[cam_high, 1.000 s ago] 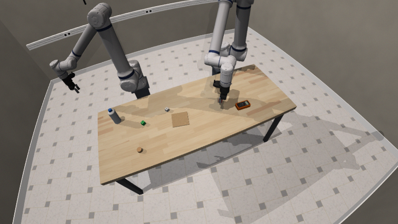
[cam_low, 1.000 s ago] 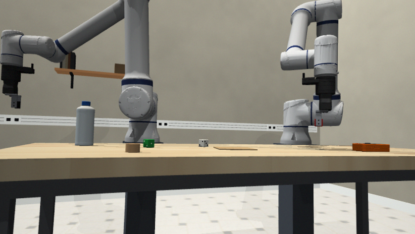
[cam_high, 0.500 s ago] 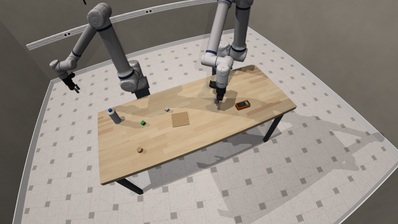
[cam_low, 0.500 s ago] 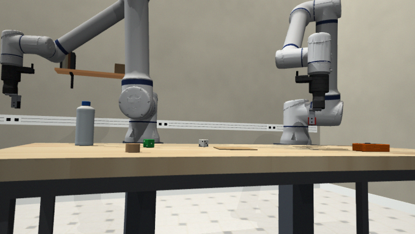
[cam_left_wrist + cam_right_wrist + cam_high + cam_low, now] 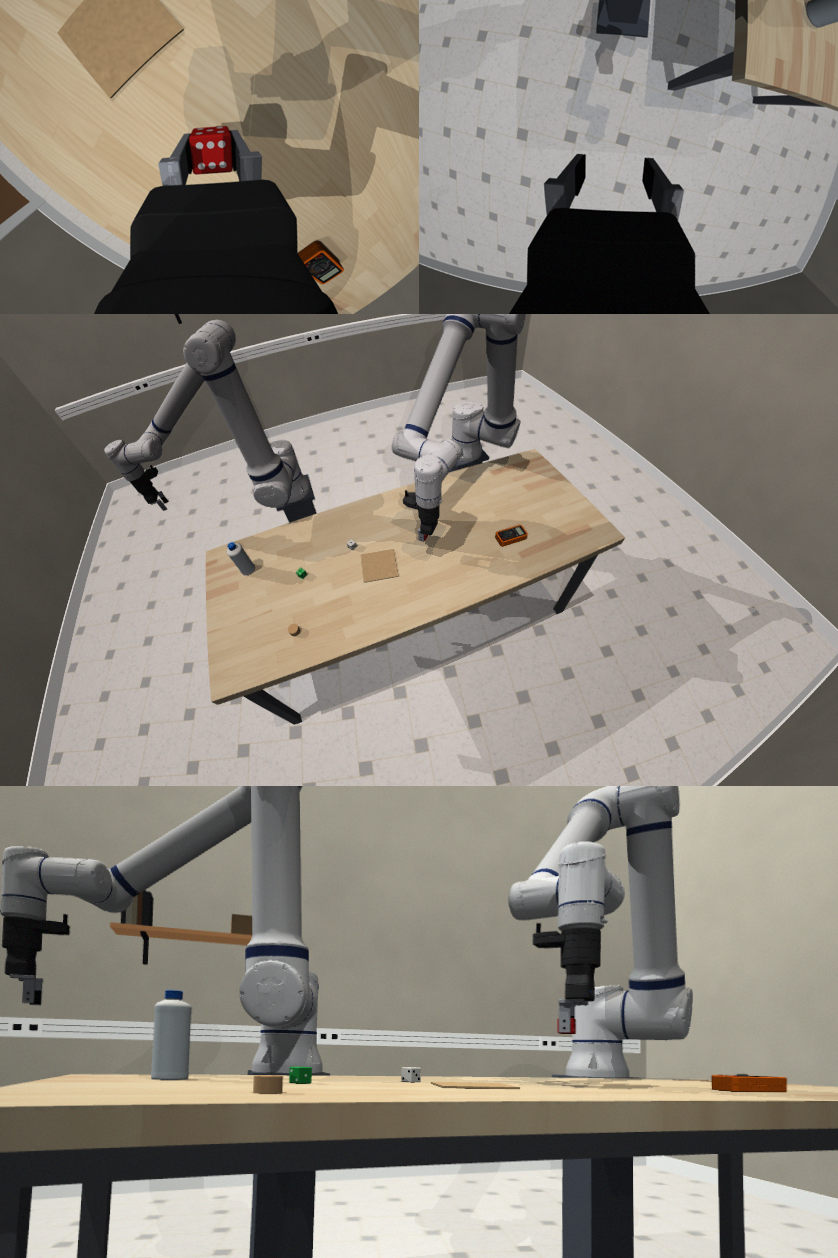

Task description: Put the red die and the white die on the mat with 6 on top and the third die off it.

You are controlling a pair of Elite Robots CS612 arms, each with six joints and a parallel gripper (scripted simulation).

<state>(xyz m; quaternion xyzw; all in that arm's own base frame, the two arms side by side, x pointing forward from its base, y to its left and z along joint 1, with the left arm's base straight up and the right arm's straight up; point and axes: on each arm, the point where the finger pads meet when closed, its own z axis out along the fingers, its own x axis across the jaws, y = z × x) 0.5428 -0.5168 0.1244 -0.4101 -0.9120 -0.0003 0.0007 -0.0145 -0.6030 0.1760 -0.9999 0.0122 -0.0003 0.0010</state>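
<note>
- Three dice in play, and here's the red die (image 5: pixel 425 536) (image 5: pixel 571 1025) (image 5: pixel 211 155) up in the air, between the fingers of the left claw (image 5: pixel 423 536) (image 5: pixel 566 1023) (image 5: pixel 211 144), clear of the tabletop (image 5: pixel 351 618) (image 5: pixel 410 1117) (image 5: pixel 67 111) (image 5: pixel 791 50)!
- That left claw is partway open, snug on two opposite sides of the die; a six-pip face looks toward the wrist camera, a five-pip face adjoining it.
- And the mat (image 5: pixel 379 566) (image 5: pixel 475 1085) (image 5: pixel 118 40)? Flat on the tabletop, the red die off to one side of it, not over it.
- Over to the white die (image 5: pixel 351 544) (image 5: pixel 410 1074): on the tabletop, off the mat, near one of its corners; its upper number is too small to call!
- The green die (image 5: pixel 300 572) (image 5: pixel 300 1075) sits off the mat too, between it and the bottle (image 5: pixel 242 560) (image 5: pixel 171 1039) (image 5: pixel 823 13), which stands upright with its blue cap on.
- Out wide, the right claw (image 5: pixel 161 500) (image 5: pixel 32 994) (image 5: pixel 614 167) hangs beyond the table's end, over the floor, fingers fully apart, nothing between them!
- Rounding out the field: a small brown disc (image 5: pixel 293 630) (image 5: pixel 267 1084) on the same half of the tabletop as the bottle, and an orange multimeter (image 5: pixel 511 535) (image 5: pixel 748 1083) (image 5: pixel 320 266) lying face up on the other half, well apart from the mat.
</note>
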